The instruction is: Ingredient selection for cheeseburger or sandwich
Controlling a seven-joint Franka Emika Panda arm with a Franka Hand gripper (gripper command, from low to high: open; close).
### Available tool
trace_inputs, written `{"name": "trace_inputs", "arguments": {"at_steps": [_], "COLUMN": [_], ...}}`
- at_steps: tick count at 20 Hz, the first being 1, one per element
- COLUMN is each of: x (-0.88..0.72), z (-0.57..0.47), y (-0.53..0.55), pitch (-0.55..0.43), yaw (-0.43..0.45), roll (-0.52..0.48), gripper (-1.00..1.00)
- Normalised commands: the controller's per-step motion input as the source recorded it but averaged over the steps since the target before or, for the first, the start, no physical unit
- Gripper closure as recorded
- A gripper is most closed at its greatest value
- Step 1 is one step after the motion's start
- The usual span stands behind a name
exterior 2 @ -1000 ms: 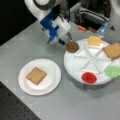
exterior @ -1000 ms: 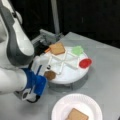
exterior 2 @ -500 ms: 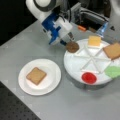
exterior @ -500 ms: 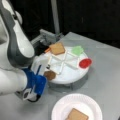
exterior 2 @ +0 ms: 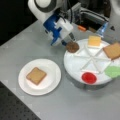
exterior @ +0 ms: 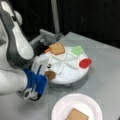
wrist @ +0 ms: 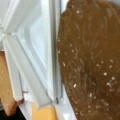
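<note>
On a grey table [exterior 2: 30,47] stands a white divided tray [exterior 2: 82,72]; the gripper [exterior 2: 68,42] hangs at its rim, right over the dark brown patty [exterior 2: 72,46], its grasp empty. Away from it, one toast square [exterior 2: 36,75] lies on a white paper plate [exterior 2: 51,86]; cheese [exterior 2: 94,41], toast [exterior 2: 112,50], lettuce [exterior 2: 113,71] and tomato [exterior 2: 89,77] sit around the tray's rim beyond the patty.

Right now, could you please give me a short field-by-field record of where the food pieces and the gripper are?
gripper: blue gripper at the dark brown round patty, by the edge of the white divided tray
on tray: yellow cheese square, tan-brown toast square, green lettuce piece, red tomato disc
white round paper plate: holds one tan toast slice
wrist view: patty fills about the right half of the frame
surface: grey table
</note>
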Motion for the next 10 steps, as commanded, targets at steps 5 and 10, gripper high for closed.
{"name": "trace_inputs", "arguments": {"at_steps": [5,10], "x": [0.07,0.09], "z": [-0.1,-0.09], "y": [-0.08,-0.08], "pitch": [-0.092,-0.076], "yaw": [-0.015,-0.03], "roll": [0.239,0.247], "gripper": [-1.0,-1.0]}}
